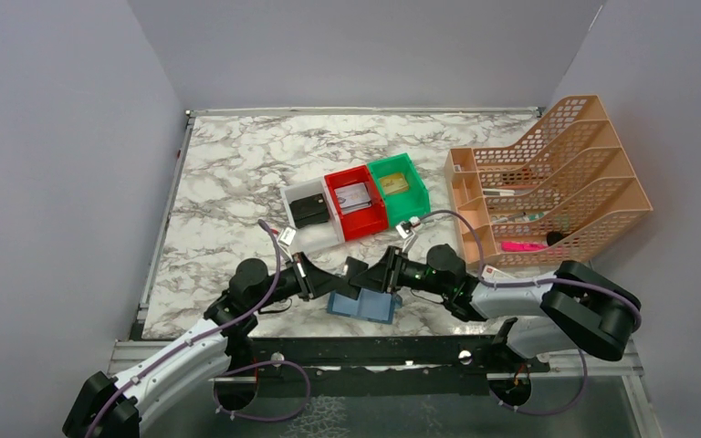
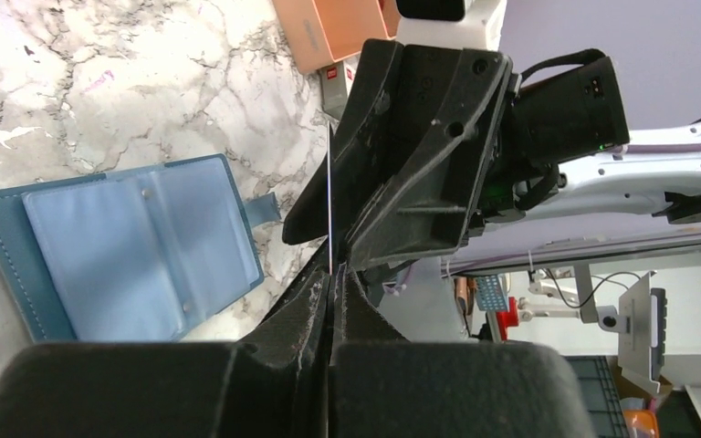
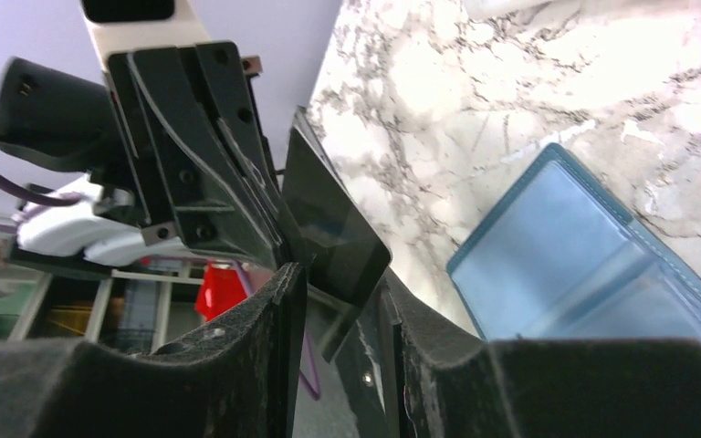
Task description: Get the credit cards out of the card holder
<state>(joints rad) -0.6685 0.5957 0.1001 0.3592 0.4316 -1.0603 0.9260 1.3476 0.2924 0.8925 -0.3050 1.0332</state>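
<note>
The teal-blue card holder (image 1: 362, 306) lies open on the marble table near the front edge, its light blue pockets up; it also shows in the left wrist view (image 2: 119, 255) and the right wrist view (image 3: 584, 255). My two grippers meet tip to tip just above it. My left gripper (image 1: 354, 274) (image 2: 333, 274) is shut on a dark credit card (image 3: 333, 219), seen edge-on as a thin line (image 2: 329, 192). My right gripper (image 1: 381, 272) (image 3: 342, 283) is open, with the card's free end standing between its fingers (image 3: 283, 301).
White (image 1: 311, 211), red (image 1: 356, 203) and green (image 1: 398, 186) bins stand behind the grippers; the white one holds a black wallet. An orange mesh file rack (image 1: 548, 178) stands at the right. Grey walls enclose the table.
</note>
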